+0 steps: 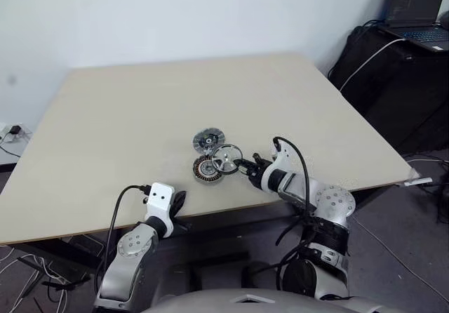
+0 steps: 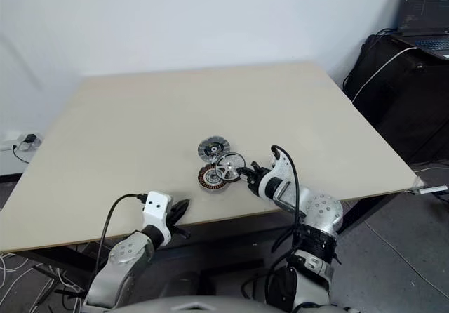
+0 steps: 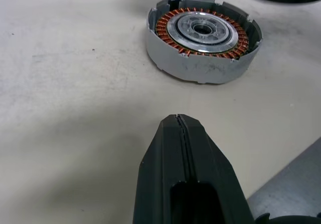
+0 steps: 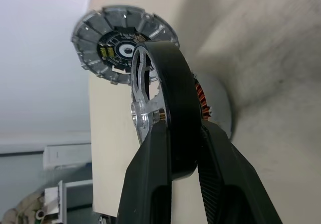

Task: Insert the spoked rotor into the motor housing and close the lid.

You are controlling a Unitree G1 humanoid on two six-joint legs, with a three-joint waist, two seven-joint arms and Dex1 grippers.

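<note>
The motor housing [image 1: 206, 170] stands on the table with its copper windings facing up, seen closely in the left wrist view [image 3: 203, 38]. My right gripper [image 1: 245, 167] is shut on the dark rim of the spoked rotor [image 1: 226, 158]. It holds the rotor roughly flat over the housing's right side. In the right wrist view both fingers [image 4: 150, 174] clamp the rotor [image 4: 168, 103]. The housing [image 4: 218, 108] is behind the rotor there. The lid [image 1: 208, 141] lies just beyond the housing, ribbed face up [image 4: 120, 40]. My left gripper [image 1: 179, 204] is shut and empty at the table's near edge, short of the housing.
The beige table [image 1: 140, 102] stretches wide and bare around the three parts. Its near edge runs just under both wrists. To the far right stands a black cabinet [image 1: 393, 67] with a laptop [image 1: 421, 4] and cables, away from the work.
</note>
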